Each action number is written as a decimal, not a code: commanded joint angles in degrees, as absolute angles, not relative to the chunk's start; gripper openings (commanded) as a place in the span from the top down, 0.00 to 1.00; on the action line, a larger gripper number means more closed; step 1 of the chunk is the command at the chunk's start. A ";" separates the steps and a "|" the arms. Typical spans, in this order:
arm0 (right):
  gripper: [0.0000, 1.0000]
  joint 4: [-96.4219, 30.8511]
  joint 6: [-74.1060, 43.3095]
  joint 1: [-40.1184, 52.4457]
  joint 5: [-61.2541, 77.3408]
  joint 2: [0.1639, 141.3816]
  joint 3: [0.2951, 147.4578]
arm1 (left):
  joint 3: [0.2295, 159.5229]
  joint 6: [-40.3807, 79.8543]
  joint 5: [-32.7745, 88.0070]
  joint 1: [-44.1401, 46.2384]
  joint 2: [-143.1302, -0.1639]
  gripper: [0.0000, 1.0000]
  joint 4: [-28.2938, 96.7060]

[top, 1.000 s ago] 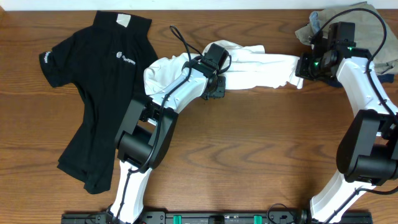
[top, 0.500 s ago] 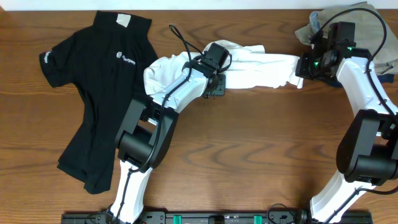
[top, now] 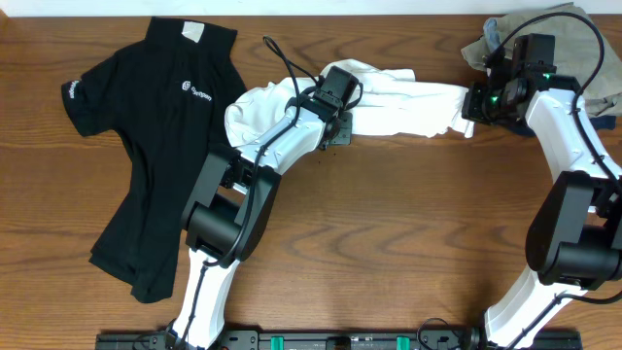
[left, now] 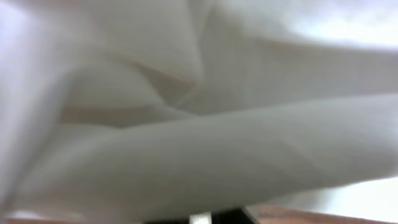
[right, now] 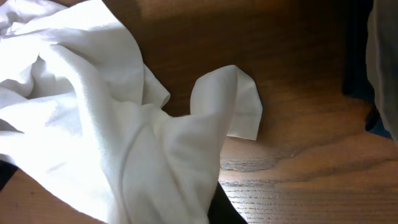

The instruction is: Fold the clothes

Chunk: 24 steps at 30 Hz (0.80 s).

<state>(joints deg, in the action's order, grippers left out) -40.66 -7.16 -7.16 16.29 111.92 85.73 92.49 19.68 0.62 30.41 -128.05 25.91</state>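
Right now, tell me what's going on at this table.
Two robot arms are working on the white T-shirt, bunched in a band across the far side of the table. The left jaws are shut on its middle, the right jaws on its right end. The black shirt lies spread out at the left, unfolded.

A dark brown wooden table [top: 408, 224] fills the place, its grain running in long wavy bands. 1 pale strip [top: 369, 7] shows past its far edge. A black rail [top: 321, 340] with green bits lines the near edge. Soft light glosses the wood at the far right.
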 commanded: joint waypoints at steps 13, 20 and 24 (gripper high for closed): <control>0.99 -41.15 -6.11 -6.74 16.53 112.40 86.26 | 92.62 19.68 -5.26 27.20 -119.39 0.94 38.24; 0.99 -41.50 -5.48 -7.75 16.60 110.56 86.96 | 92.62 15.99 -5.50 22.15 -104.29 0.94 48.10; 0.99 -43.72 -4.97 -8.75 16.93 107.13 88.42 | 92.62 15.05 -8.56 18.61 -95.81 0.94 49.43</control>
<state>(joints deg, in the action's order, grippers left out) -42.70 -6.24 -7.60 16.53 111.59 85.91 92.25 16.80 -4.67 20.69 -100.44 48.64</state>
